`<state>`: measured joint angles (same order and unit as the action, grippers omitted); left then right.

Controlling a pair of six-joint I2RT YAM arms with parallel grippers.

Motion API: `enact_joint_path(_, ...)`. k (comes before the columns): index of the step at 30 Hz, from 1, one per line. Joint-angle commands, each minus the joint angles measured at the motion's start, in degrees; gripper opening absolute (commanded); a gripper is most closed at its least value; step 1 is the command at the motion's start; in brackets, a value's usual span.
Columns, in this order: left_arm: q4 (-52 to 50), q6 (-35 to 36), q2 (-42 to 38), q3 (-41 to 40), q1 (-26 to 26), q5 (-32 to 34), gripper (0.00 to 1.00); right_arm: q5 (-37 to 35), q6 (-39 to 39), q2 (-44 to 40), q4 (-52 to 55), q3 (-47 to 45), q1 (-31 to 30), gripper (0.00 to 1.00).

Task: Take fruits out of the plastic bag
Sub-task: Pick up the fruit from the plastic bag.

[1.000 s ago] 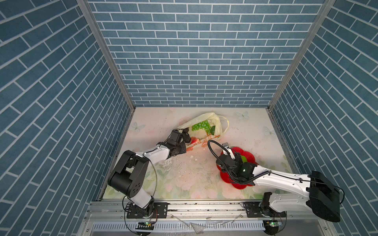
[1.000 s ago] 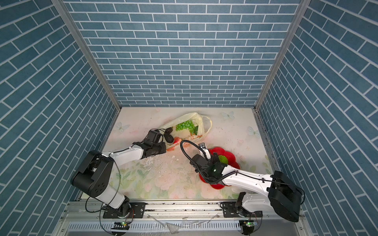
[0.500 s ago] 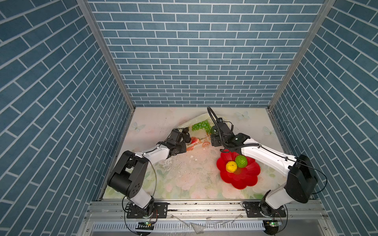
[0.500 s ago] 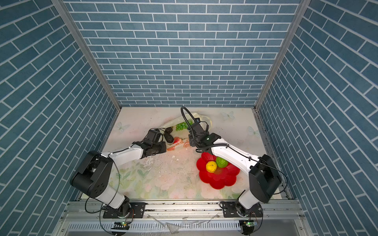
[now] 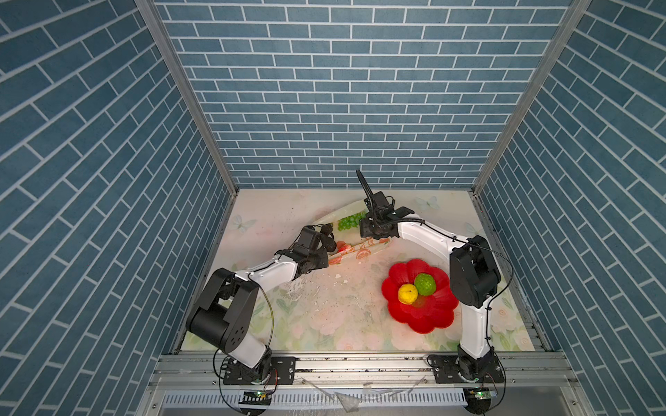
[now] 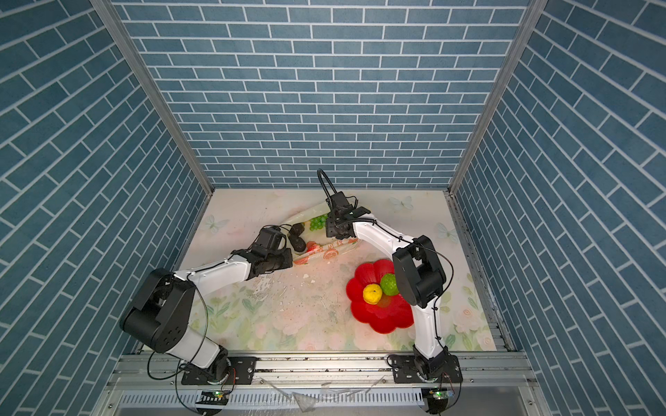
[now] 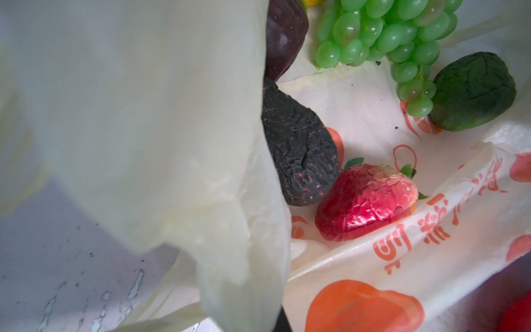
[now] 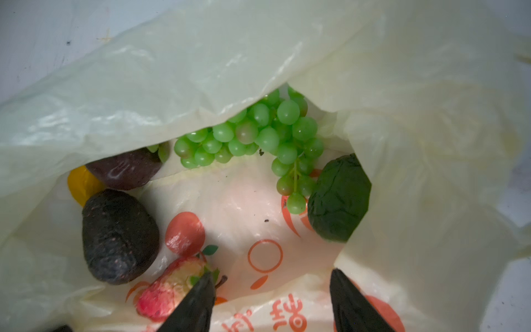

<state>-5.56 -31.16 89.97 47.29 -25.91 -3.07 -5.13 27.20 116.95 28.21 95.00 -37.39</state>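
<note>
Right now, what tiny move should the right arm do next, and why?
Probably nudge the right gripper sideways and down until the strawberry sits between its open fingers. The gripper hangs at the mouth of the plastic bag, which the left gripper seems to hold up. The strawberry is the nearest fruit, just beside one fingertip rather than between them.

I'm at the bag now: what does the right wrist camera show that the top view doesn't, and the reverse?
Only the right wrist view: the right gripper's open fingertips at the mouth of the plastic bag. Both wrist views show a dark green fruit inside, which the arm hides from above.
Only a top view: the red plate holding the lemon and the bumpy green fruit, and the left gripper shut on the bag's edge.
Both: the plastic bag, the green grape bunch and the strawberry.
</note>
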Motion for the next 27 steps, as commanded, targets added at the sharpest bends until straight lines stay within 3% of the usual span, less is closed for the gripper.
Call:
enact_joint_path(1,0.5,-0.1,-0.7,-0.5,-0.3,-0.5,0.11,1.0,1.2,2.6,2.7,4.1,0.6,0.65)
enact_joint_path(27,0.5,-0.2,0.2,-0.7,-0.2,-0.5,0.11,-10.2,-2.9,12.3,8.4,11.6,3.3,0.67)
